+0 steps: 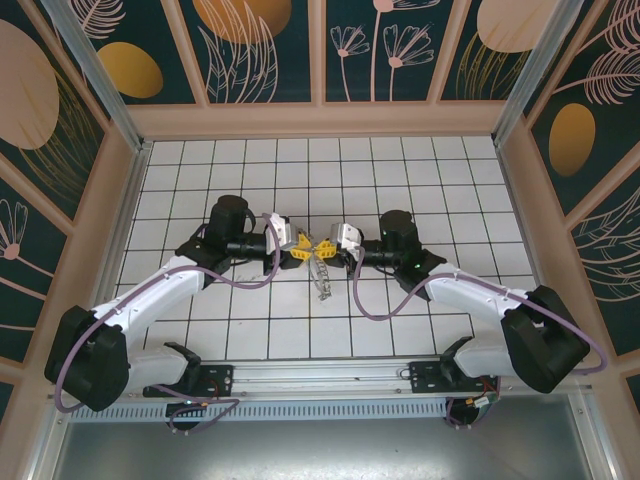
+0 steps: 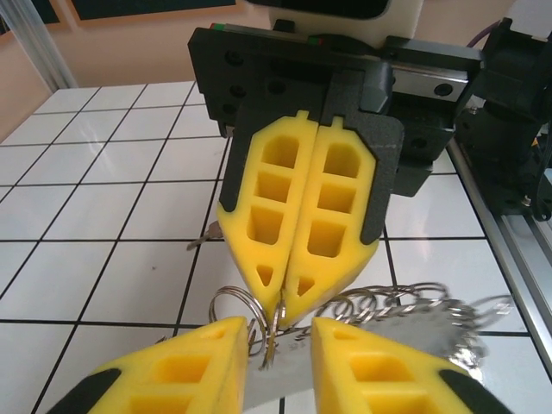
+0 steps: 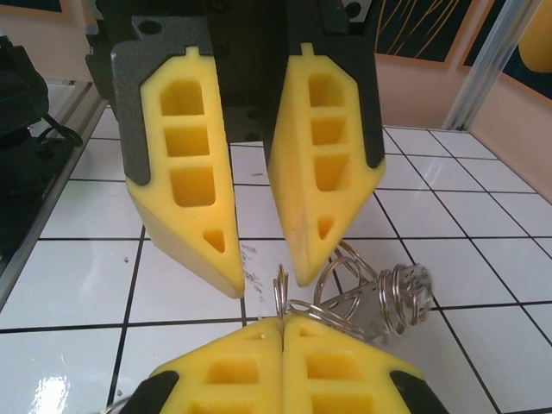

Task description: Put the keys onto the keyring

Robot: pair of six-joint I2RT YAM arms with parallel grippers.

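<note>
The keyring, a grey band fringed with small metal rings, hangs between the two grippers above the table's middle. My right gripper is shut on one small upright ring at the keyring's edge. It faces my left gripper, which is open with its yellow fingertips on either side of that ring, not touching it. In the left wrist view, the grey band runs under the gap of the left gripper, tip to tip with the right gripper. The keys are hidden or out of view, but for part of one.
Part of a key pokes out behind the right gripper's finger. White tiled table stretches all round, walled by wooden panels. A metal rail runs along the near edge.
</note>
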